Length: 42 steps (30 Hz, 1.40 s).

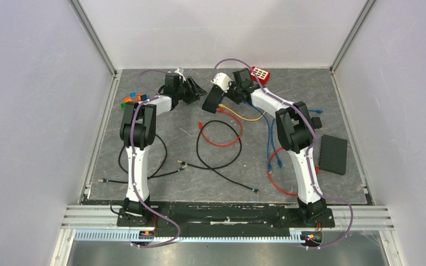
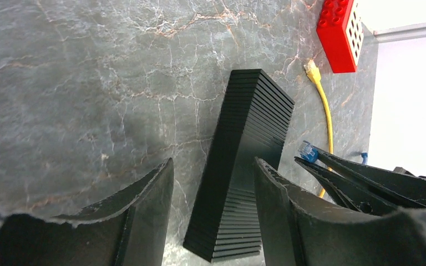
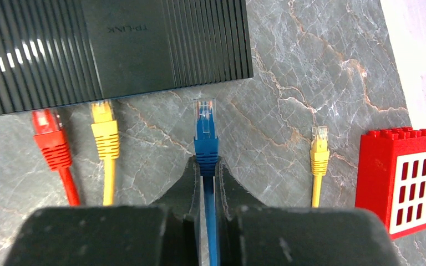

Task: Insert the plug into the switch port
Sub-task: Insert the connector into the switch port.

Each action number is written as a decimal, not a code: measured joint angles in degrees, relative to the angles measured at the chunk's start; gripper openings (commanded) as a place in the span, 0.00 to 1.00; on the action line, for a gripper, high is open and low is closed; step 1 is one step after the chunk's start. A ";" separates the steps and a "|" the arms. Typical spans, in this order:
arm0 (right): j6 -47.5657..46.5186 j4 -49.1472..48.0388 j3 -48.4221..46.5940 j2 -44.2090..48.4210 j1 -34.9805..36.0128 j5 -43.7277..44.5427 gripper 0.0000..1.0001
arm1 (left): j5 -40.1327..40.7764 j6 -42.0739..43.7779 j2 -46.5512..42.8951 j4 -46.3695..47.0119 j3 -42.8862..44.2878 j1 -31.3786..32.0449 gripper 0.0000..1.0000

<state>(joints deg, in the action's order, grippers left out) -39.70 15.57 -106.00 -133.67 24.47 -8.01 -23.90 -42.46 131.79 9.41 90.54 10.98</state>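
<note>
My right pincer point(image 3: 206, 172) is clamped on the blue cable plug point(image 3: 205, 124). The plug's tip points straight ahead, just short of the black ribbed plastic switch box point(image 3: 116, 44). My left pincer point(image 2: 213, 162) is wide, right by that box; contact unclear.

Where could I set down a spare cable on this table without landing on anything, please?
The back right corner, between the red toy brick and the side wall, is bare. So is the near strip ahead of the arm bases, below the black cable. The middle is crowded: the red cable loop, yellow cable and blue cables tangle there, beside the TP-Link switch.
</note>
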 measured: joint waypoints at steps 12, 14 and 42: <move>-1.66 3.21 -1.46 -2.25 0.46 1.55 0.00 | -8.00 -4.37 5.86 7.28 2.99 0.04 0.56; -1.92 3.39 -1.46 -2.25 0.79 1.29 0.00 | -8.72 -4.42 6.10 7.72 2.99 0.11 0.54; -3.43 9.88 -6.75 -4.33 2.56 1.46 0.00 | -12.17 -4.68 7.23 11.93 1.86 0.61 0.48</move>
<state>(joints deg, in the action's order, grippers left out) -43.13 25.45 -112.75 -137.99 27.03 -6.55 -36.07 -47.13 139.02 21.34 92.40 11.60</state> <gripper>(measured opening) 0.043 0.479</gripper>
